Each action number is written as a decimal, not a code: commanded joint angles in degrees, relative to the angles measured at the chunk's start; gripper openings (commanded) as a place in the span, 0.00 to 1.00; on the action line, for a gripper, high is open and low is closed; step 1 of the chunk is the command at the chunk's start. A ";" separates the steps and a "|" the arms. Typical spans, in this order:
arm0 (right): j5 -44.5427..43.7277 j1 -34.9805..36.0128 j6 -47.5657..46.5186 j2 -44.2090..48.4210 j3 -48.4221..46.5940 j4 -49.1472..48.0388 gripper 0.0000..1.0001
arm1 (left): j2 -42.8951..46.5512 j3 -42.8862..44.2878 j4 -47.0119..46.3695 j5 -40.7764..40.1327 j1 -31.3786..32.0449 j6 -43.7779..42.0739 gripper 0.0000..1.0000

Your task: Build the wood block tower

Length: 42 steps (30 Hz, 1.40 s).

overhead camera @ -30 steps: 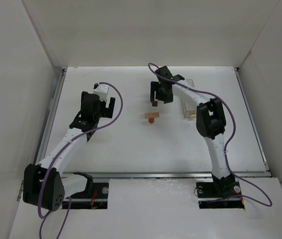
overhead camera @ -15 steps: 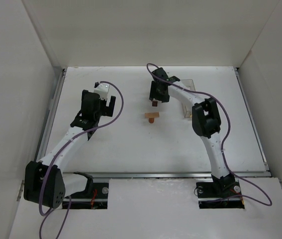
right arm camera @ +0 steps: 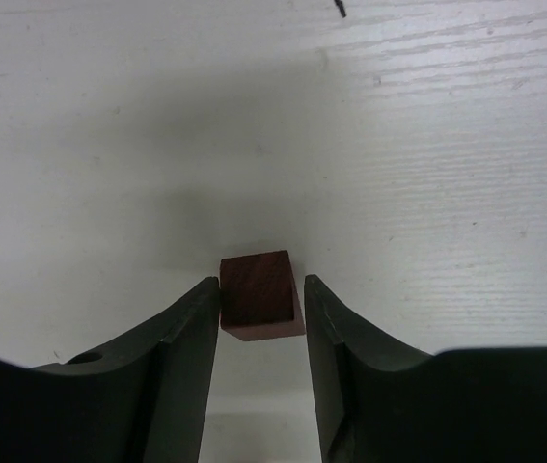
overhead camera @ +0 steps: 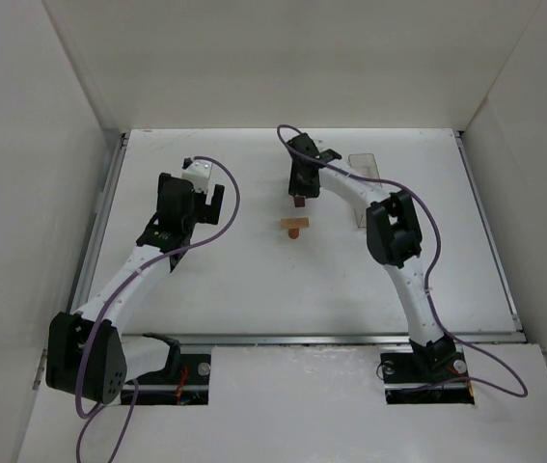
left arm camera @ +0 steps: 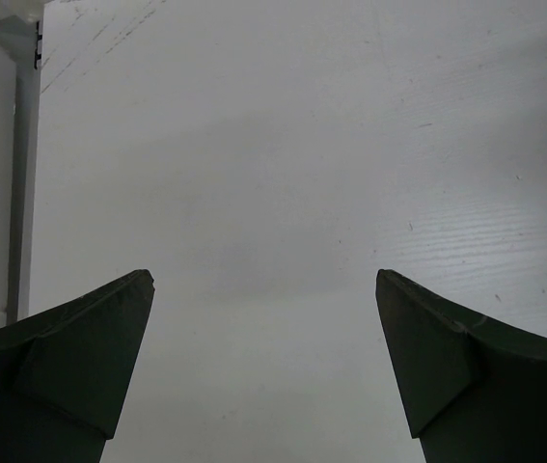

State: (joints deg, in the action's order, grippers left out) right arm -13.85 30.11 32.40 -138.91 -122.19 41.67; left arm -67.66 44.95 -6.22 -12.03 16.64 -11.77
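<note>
**Right claw (right arm camera: pixel 262 281) straddled dark red-brown block (right arm camera: pixel 257 301)**

Well above the white desk (overhead camera: pixel 254 280), the left claw (left arm camera: pixel 263 280) gaped wide open. The right claw's fingers hugged both sides of the block, grip impossible to tell, just beyond the tan-and-orange stack (overhead camera: pixel 294 227)

Matt wooden block (right arm camera: pixel 259 292) on faintly grained table (right arm camera: pixel 427 145)
</note>
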 commanded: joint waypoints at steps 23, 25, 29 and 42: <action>-4.43 1.88 -4.27 1.71 0.37 0.25 0.00 | 0.95 1.37 -2.92 0.17 -0.21 -0.89 1.00; -3.48 1.28 -7.60 2.67 0.37 -1.67 0.00 | 0.95 1.37 -2.92 0.17 -0.21 -0.89 1.00; 5.38 -0.13 -20.51 7.85 0.90 -8.00 0.00 | 1.47 1.37 -2.92 0.17 -0.21 -1.41 1.00; 31.93 -0.66 -64.73 26.32 9.87 1.72 0.01 | 4.46 -1.17 -2.23 11.75 -0.21 -0.89 1.00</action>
State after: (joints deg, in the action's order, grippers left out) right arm 8.58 29.06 -19.77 -114.83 -113.45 38.54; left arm -65.45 44.58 -7.46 -7.35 16.60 -12.88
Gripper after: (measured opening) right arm 0.393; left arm 0.997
